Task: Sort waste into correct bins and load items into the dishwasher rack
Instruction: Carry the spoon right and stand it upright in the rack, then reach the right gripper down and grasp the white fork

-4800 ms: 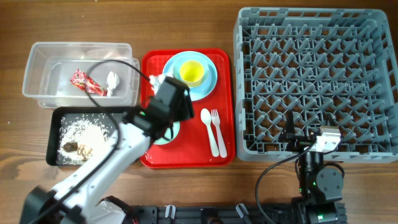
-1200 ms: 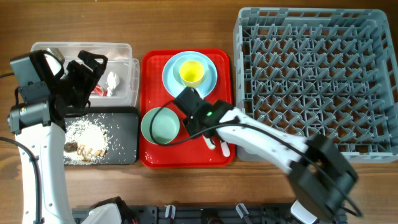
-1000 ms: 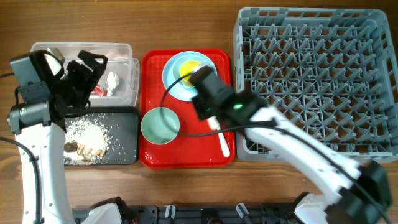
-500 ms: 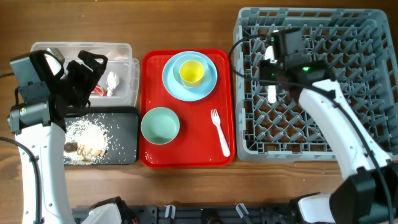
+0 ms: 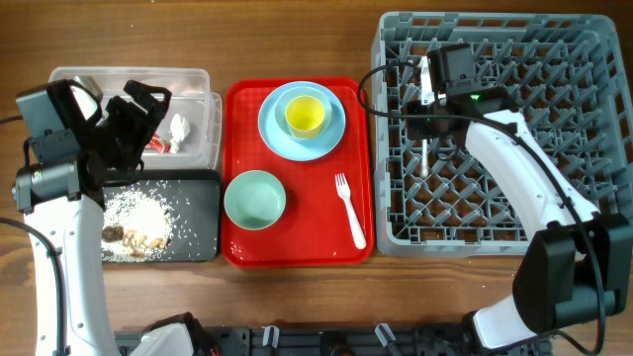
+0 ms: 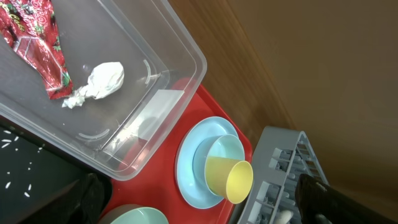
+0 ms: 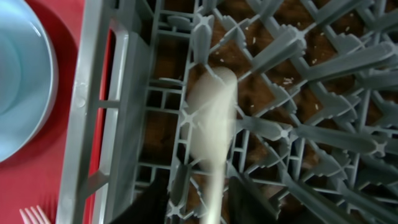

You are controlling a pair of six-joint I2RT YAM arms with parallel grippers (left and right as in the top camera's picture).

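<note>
My left fingers point(image 5: 136, 111) are spread wide and hold nothing. They sit over the clear tub point(image 6: 186, 59), left of the red tray point(image 5: 307, 232). My right fingers point(image 7: 202, 208) are over the dishwasher rack point(image 5: 584, 129), right of the tray, and parted, with a gap either side of the white spoon point(image 7: 211, 118) — blurred, among the pegs nearest the tray.

Brown wooden table point(image 5: 297, 40) with visible lengthwise grain, matte surface, even soft light, faint shadows

White spoon point(image 7: 211, 124) blurred, handle cut by bottom edge; pale green bowl point(image 6: 134, 216) cropped in left wrist view.
</note>
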